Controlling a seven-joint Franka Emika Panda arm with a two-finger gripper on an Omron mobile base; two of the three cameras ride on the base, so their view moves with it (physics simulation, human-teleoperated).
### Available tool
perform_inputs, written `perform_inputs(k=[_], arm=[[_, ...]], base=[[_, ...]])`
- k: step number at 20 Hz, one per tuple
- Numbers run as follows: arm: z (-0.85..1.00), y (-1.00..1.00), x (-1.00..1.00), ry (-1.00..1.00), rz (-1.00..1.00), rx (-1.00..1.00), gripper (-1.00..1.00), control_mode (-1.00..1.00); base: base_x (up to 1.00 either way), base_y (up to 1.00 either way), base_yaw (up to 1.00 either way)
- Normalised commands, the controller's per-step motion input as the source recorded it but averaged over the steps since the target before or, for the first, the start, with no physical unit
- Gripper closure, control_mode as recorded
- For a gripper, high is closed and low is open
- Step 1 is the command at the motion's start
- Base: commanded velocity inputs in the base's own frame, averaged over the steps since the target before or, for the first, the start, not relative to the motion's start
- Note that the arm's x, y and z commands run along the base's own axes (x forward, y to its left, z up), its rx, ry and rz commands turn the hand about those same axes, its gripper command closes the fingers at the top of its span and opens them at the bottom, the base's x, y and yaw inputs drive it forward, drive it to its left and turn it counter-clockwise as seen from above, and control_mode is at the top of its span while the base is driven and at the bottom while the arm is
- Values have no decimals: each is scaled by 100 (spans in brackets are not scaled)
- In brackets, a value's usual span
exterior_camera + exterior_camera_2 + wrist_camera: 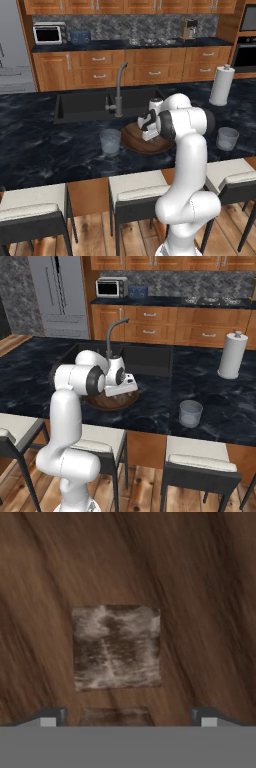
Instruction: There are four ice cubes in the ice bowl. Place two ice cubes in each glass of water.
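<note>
Gripper [128,717]: jaws spread wide and holding nothing; the two dark fingertips [50,717] stand well apart at the bottom of the hand view, pointed straight down into the bowl.
Reason for the pose: the hand is lowered over the bowl's floor with room to spare on both sides of a cube — judged to be the lead-in to a first pick.
Ice cube, nearest [116,716]: a low pale patch lying between the fingertips, mostly cut off at the bottom; whether it touches either finger cannot be told.
Ice cube, next out [117,647]: a glassy, greyish square just beyond the fingertips, centred on the gap between them, apart from both.
Other cubes: not made out.
Ice bowl [131,141]: brown wood with slanting grain, directly beneath the fingers; it sits on the dark marble counter [45,150] in front of the sink [82,105].
Glass, one side [110,142]: just beside the bowl's rim, upright — near the hand's working spot.
Glass, other side [190,413]: farther off along the counter, well apart from the fingers.
Paper-towel roll [233,355]: farthest back, clear of the work.
Progress: judged at the start; no ice visible in either tumbler.
</note>
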Motion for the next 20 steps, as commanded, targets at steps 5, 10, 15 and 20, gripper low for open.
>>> perform_inputs(k=[5,10,15,20], arm=[[-22,2,-7,0,-1,0,-100,-100],[-23,2,0,0,-1,0,-100,-100],[-32,6,-4,0,-2,0,100,-100],[-25,1,-8,0,-4,0,100,-100]], base=[[0,0,0],[0,0,0],[0,0,0],[0,0,0]])
